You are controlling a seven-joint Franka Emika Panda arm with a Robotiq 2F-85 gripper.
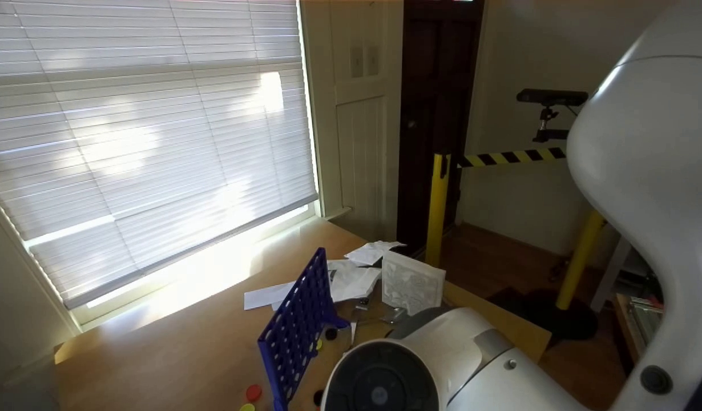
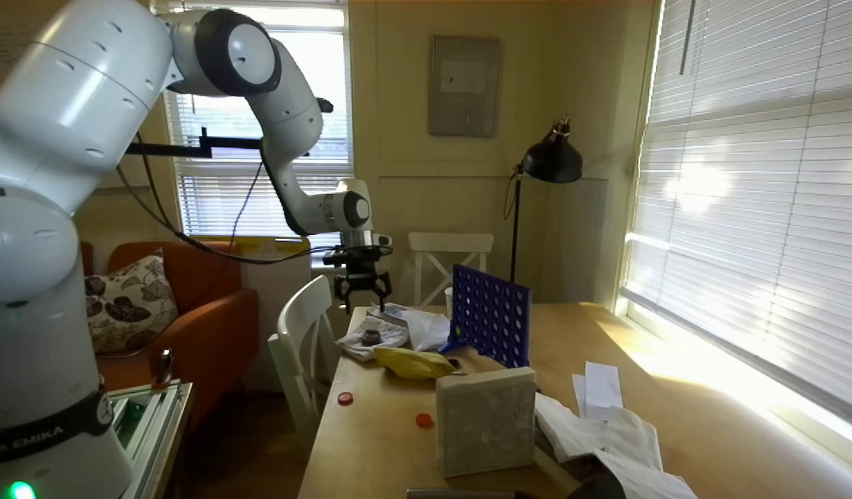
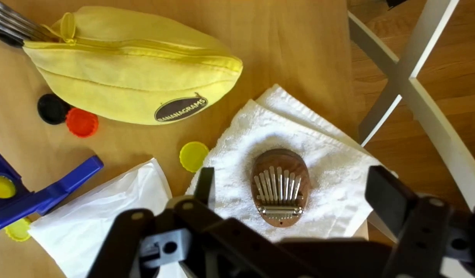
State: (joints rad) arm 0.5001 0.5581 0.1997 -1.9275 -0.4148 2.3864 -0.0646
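1. We count one desk (image 2: 384, 443); both exterior views show its broad top, the wrist view only a patch.
2. We find two white chairs (image 2: 303, 346) in an exterior view, while the wrist view catches just the crossed slats of one.
3. One blue rack (image 2: 492, 315) stands upright on the desk; both exterior views show its rows of holes, the wrist view little beyond a foot.
4. One yellow pouch (image 3: 137, 69) lies on the desk, and only the wrist view lets us read "BANANAGRAMS" on it.
5. One white cloth (image 3: 233, 154) lies folded near the desk's edge.
6. Two dark fingers (image 3: 388, 197) stand wide apart, gripping nothing; in an exterior view we see them hanging above the cloth.
7. One wooden thumb piano (image 3: 280, 189) lies on the cloth, below the fingers; only the wrist view lets us count its eight tines.
8. The wrist view gives us at least one black disc (image 3: 54, 109), one red disc (image 3: 82, 122) and three yellow discs (image 3: 194, 156); an exterior view adds two more red discs (image 2: 424, 420).
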